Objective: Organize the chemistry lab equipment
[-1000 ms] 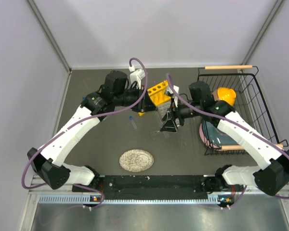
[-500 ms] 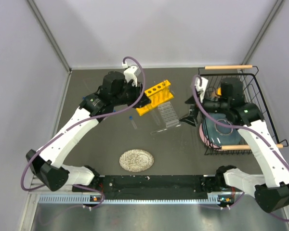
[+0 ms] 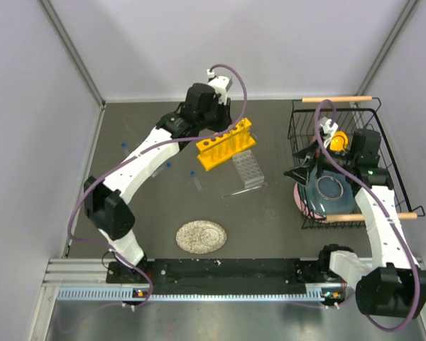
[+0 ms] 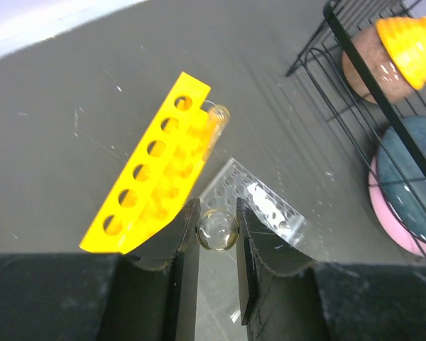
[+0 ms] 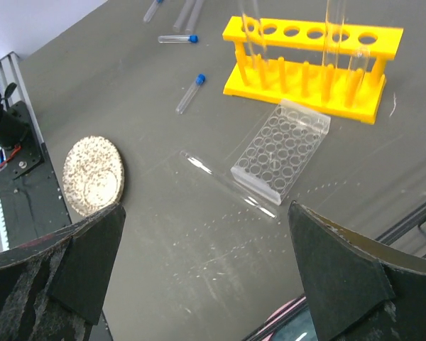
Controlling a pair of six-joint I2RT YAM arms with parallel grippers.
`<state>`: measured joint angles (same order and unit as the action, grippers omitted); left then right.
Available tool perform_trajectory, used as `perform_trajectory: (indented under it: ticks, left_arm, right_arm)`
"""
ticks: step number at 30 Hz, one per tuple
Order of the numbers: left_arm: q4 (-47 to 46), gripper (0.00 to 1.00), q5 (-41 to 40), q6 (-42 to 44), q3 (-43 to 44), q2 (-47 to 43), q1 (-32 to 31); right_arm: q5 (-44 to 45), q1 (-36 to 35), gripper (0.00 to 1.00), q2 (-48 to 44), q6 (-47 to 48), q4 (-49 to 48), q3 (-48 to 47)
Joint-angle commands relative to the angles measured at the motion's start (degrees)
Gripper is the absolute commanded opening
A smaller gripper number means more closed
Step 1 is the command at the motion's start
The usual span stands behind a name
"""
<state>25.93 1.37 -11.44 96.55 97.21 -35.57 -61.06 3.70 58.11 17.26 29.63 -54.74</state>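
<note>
The left gripper (image 4: 216,213) is closed most of the way on a thin clear glass tube (image 4: 216,231). The wrist view looks along the tube, so its round end shows pinched between the two dark fingers. Just past the fingertips stands the yellow test-tube rack (image 4: 156,170), at the back middle of the table (image 3: 149,206) with its six holes facing up. A few clear standing tubes (image 5: 252,28) rest in holes toward both ends; they are too transparent to count with certainty. Just beside the yellow rack's front right corner, and apart from it, the small clear gridded rack (image 5: 280,145) lies flat with its rows of round cells facing up. In front of that, a loose tube (image 5: 227,186) lies on its side on the table. To the left of both racks, several blue-capped vials (image 5: 188,92) lie scattered on their sides, none of them in a rack. The right gripper (image 5: 206,207) has its fingers spread as wide as they go and holds nothing. In the overhead view it hangs over the left edge of the black wire basket (image 4: 355,54), well apart from the racks. Inside the basket a blue bowl (image 4: 412,153) sits nested in a pink bowl (image 4: 390,213). Behind them an orange ribbed piece (image 4: 408,39) rests on a brown bowl (image 4: 362,67). The speckled grey plate (image 3: 201,236) lies on the near part of the table, apart from everything else.
</note>
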Motion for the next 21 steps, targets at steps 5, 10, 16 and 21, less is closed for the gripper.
perform_trajectory:
  ticks: [5, 10, 16, 21]
  left_arm:
    - [-4.7, 0.04, -4.5, 4.8, 8.8, 6.6, 0.2]
    - [-4.9, 0.04, -4.9, 4.8, 11.2, 9.7, 0.2]
    - [-5.7, 0.05, -5.7, 5.5, 12.3, 11.9, 0.2]
    - [-5.4, 0.05, -5.9, 5.7, 13.5, 13.7, 0.2]
  right_arm:
    - [-9.2, 5.6, 0.99, -2.5, -3.7, -9.9, 5.1]
    - [-9.3, 6.0, 0.99, -2.6, -3.7, -9.9, 5.0]
    - [-9.4, 5.9, 0.99, -2.5, -3.8, -9.9, 4.9]
    - [-9.4, 6.0, 0.99, -2.6, -3.6, -9.6, 4.9]
